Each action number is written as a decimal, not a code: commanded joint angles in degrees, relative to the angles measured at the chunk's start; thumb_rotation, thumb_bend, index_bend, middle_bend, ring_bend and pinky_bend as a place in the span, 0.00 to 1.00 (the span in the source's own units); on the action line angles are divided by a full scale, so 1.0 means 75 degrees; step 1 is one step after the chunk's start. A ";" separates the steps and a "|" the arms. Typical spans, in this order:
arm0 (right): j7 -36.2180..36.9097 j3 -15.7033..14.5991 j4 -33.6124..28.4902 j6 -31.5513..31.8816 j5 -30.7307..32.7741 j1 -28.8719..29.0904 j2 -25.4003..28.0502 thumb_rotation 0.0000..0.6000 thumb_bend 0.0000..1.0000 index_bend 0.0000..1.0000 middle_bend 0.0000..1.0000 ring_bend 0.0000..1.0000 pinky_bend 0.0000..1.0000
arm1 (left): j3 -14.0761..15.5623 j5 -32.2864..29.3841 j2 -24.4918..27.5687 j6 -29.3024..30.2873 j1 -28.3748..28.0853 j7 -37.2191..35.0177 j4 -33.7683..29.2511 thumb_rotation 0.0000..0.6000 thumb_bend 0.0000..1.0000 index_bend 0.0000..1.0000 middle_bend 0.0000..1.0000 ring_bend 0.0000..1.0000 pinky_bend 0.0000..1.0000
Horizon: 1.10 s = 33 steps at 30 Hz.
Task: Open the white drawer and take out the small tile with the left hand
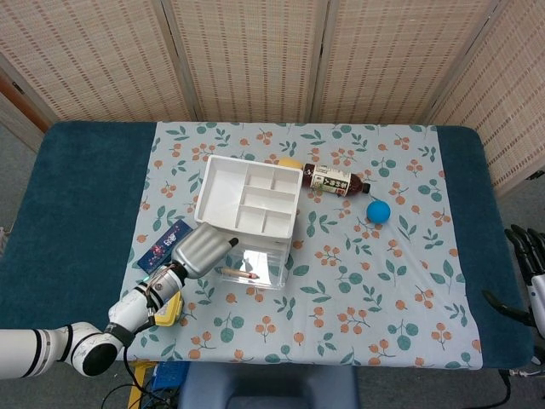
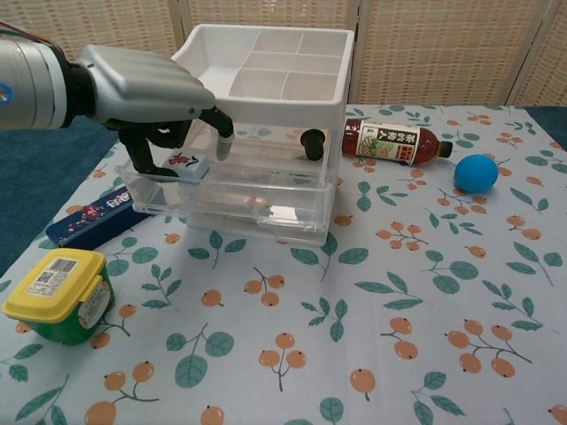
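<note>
The white drawer unit (image 2: 266, 80) stands mid-table with a divided tray on top, and its clear drawer (image 2: 257, 199) is pulled out toward me. My left hand (image 2: 151, 88) hovers over the drawer's left end and reaches for a small white tile (image 2: 184, 162) with red and dark marks, lying in the drawer. From the head view the same hand (image 1: 200, 249) covers the drawer's left side and the tile is hidden. A pencil (image 1: 238, 273) lies inside the drawer. My right hand (image 1: 526, 256) rests off the table's right edge, fingers apart, holding nothing.
A dark blue box (image 2: 93, 216) lies left of the drawer, and a yellow-lidded green tub (image 2: 58, 294) sits in front of it. Behind the unit on the right lie a brown bottle (image 2: 394, 142) and a blue ball (image 2: 477, 173). A yellow object (image 1: 290, 163) peeks out behind the unit.
</note>
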 commanded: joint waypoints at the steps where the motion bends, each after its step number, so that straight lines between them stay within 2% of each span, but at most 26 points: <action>1: 0.0005 0.0000 0.0005 -0.0003 0.0001 0.0001 -0.0003 1.00 0.20 0.00 0.04 0.00 0.00 | 0.0019 -0.0011 -0.0025 0.0061 -0.0017 0.0083 0.0007 1.00 0.29 0.32 0.99 1.00 1.00; 7: 0.0010 0.0000 0.0009 -0.0005 -0.0002 0.0000 -0.0002 1.00 0.20 0.00 0.04 0.00 0.00 | 0.0115 -0.0047 -0.0088 0.0237 -0.0086 0.0480 0.0037 1.00 0.29 0.33 0.99 1.00 1.00; 33: 0.0058 -0.0009 0.0055 -0.0004 0.0014 -0.0022 -0.0021 1.00 0.20 0.00 0.04 0.00 0.00 | 0.0312 -0.1095 -0.0236 0.0635 -0.0484 0.1522 -0.0205 1.00 0.29 0.37 0.99 1.00 1.00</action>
